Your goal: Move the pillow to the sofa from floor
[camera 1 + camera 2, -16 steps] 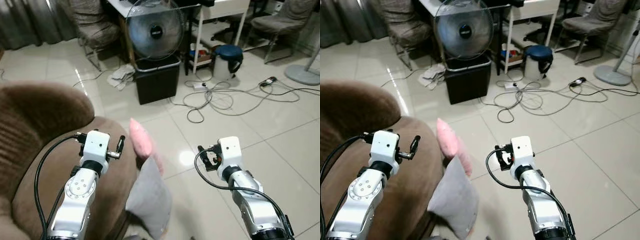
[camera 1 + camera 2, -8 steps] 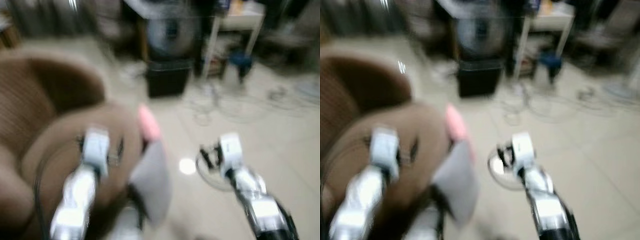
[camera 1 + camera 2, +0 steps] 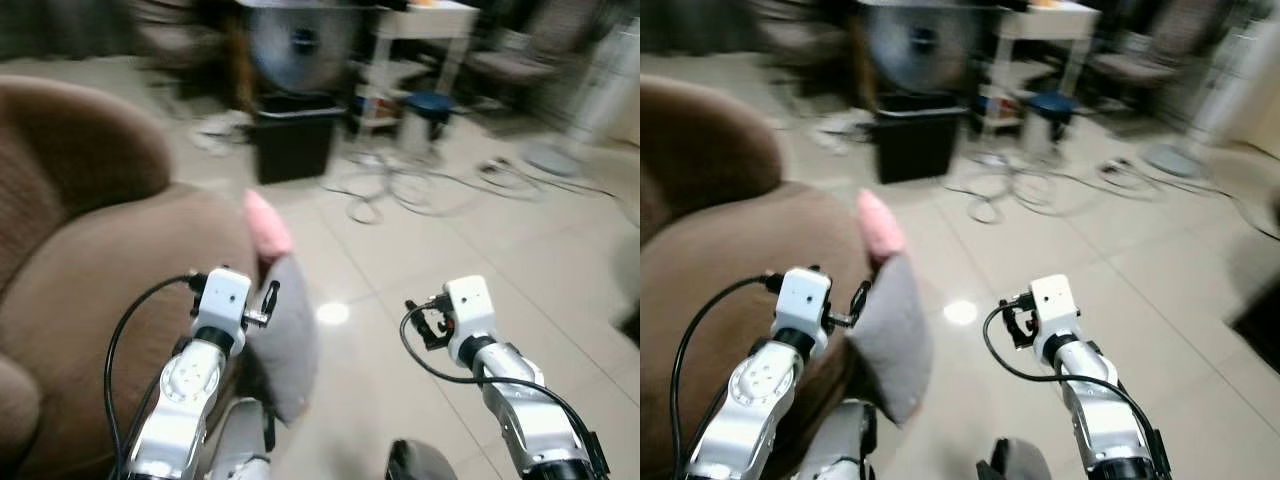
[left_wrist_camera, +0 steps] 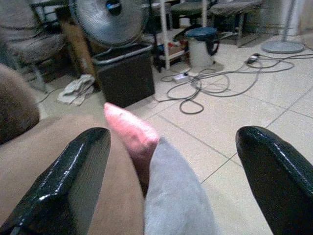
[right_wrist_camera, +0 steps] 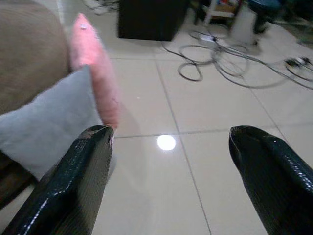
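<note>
The brown sofa [image 3: 90,270] lies beneath and beside the left gripper [image 4: 171,171]. Two pillows stand on the tiled floor [image 3: 420,250], leaning against the sofa's side: a grey pillow [image 3: 285,335] just ahead of the left gripper, and a pink pillow [image 3: 266,226] beyond it. The step in hand looks like the approach. To do it well, the robot should probably lower toward one pillow's top edge and straddle it before closing. The left gripper is spread wide and empty, touching nothing. The right gripper [image 5: 171,166], equally wide and empty, hovers over bare tile beside the pillows.
</note>
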